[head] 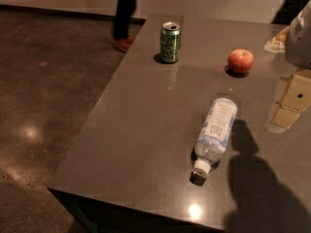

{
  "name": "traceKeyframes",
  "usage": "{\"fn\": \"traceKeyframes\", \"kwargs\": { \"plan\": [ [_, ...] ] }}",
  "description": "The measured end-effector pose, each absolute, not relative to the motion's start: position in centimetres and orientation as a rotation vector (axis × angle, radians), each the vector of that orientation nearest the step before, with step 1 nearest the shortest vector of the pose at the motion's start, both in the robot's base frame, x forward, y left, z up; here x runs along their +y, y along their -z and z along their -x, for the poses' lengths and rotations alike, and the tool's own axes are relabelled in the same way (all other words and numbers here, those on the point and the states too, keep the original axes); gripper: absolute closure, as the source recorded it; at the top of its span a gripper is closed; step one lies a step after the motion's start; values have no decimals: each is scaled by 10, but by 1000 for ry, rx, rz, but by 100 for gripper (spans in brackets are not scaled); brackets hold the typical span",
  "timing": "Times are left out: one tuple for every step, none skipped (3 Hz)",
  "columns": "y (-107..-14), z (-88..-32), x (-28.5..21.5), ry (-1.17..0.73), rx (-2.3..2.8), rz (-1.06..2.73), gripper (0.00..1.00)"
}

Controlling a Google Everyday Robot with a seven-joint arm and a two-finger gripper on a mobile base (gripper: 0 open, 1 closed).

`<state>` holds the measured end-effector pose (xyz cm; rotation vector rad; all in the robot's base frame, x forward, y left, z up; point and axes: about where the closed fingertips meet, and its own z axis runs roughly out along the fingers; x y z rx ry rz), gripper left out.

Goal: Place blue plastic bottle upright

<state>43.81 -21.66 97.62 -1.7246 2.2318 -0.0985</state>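
The blue plastic bottle lies on its side on the dark grey table. It is clear, with a pale blue-white label bearing a small square mark, and its white cap points toward the table's front edge. My gripper, beige under a pale arm, hangs above the table at the right edge of the view. It is to the right of the bottle, apart from it and holding nothing that I can see. A shadow falls on the table beside the bottle.
A green soda can stands upright at the back of the table. A red apple sits at the back right. A person's legs stand by the table's far left corner. The table's left and front edges drop to the floor.
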Motion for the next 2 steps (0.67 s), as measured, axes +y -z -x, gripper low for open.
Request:
{"fn": "traceKeyframes", "kwargs": {
  "plan": [
    [-976, -438, -217, 99, 2232, 1724, 0],
    [-970, -437, -202, 139, 2150, 1859, 0]
  ]
}}
